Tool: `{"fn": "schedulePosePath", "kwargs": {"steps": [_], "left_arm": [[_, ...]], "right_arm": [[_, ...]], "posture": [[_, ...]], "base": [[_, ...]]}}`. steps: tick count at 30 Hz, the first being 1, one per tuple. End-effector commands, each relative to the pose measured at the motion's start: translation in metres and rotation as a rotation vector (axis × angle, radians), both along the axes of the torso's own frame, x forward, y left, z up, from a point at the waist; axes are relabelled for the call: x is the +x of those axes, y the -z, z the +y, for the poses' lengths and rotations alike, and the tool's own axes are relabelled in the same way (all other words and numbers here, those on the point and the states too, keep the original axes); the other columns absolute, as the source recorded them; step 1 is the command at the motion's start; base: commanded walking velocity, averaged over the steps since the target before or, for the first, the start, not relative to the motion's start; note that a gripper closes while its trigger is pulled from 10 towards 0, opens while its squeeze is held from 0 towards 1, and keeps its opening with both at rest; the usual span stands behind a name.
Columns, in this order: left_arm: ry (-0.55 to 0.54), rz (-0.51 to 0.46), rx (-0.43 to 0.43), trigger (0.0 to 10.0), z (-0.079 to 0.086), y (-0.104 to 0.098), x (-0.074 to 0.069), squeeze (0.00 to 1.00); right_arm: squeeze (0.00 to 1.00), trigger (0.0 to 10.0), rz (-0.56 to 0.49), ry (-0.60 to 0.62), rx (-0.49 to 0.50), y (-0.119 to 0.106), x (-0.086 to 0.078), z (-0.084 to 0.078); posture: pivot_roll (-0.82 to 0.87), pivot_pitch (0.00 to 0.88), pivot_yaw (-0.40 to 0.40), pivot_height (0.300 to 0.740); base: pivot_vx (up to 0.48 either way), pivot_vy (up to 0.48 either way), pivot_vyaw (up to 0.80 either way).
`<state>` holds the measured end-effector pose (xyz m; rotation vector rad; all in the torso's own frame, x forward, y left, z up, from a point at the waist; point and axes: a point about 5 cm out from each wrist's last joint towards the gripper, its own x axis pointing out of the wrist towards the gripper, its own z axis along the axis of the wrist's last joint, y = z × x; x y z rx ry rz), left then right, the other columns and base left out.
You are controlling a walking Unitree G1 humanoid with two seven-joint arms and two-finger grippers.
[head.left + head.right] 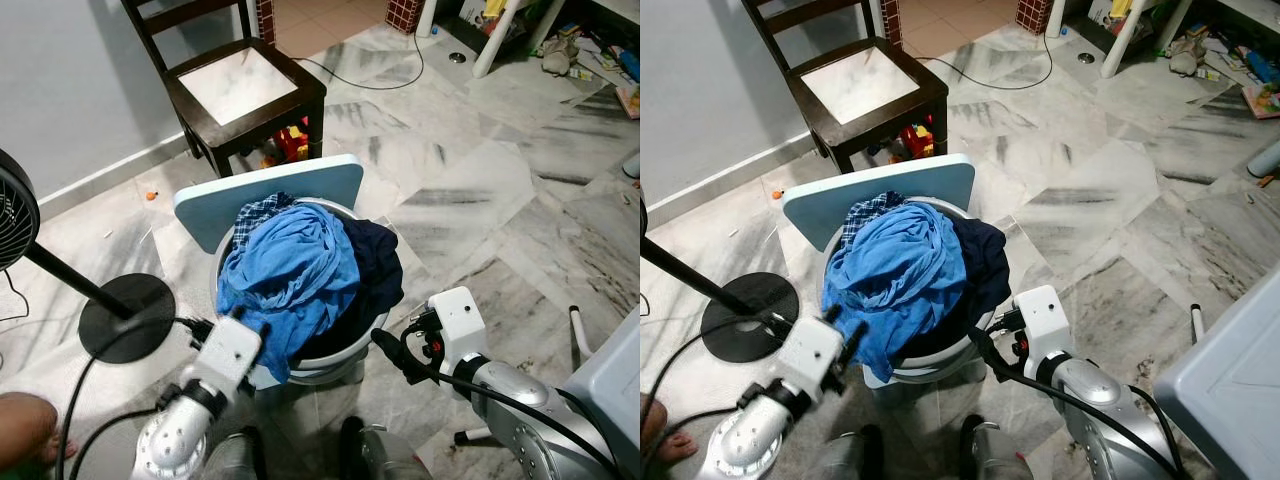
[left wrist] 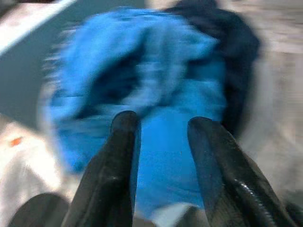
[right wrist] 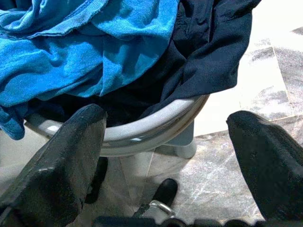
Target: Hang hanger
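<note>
My left gripper (image 2: 158, 130) narrow gap, holding nothing, at blue shirt (image 1: 290, 275) heaped in white basket (image 3: 156, 130). My right gripper (image 3: 165, 137) spread wide at basket rim near dark garment (image 1: 375, 265). Can't make out hanger.

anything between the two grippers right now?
Yes: the white laundry basket heaped with blue cloth, seen in the left eye view, between the left gripper and right gripper.
</note>
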<state>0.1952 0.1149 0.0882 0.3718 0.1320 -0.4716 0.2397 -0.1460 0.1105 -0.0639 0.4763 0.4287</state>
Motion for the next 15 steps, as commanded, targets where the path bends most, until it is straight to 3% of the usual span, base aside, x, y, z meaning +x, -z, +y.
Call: {"fn": "schedulePosePath", "kwargs": {"steps": [1,8,12,15], "left_arm": [[0.046,0.006,0.005,10.0,-0.008,0.001,-0.008,1.0],[0.09,0.051,0.01,10.0,-0.019,0.005,-0.006,1.0],[0.045,0.012,0.025,10.0,-0.012,0.0,0.001,1.0],[-0.004,-0.005,0.041,10.0,0.001,-0.003,0.016,1.0]], "right_arm": [[0.0,10.0,0.012,-0.003,-0.004,0.004,-0.001,0.0],[0.0,10.0,0.01,-0.008,-0.003,0.004,-0.001,0.003],[0.0,10.0,0.009,-0.004,-0.007,0.004,0.0,0.001],[0.0,10.0,0.011,-0.005,-0.007,0.005,-0.001,0.002]], "posture": [[0.03,0.248,-0.013,0.74],[0.03,0.244,-0.012,0.74],[0.03,0.243,-0.011,0.74],[0.03,0.243,-0.011,0.74]], "base": [[0.0,0.0,0.0],[0.0,0.0,0.0],[0.0,0.0,0.0],[0.0,0.0,0.0]]}}
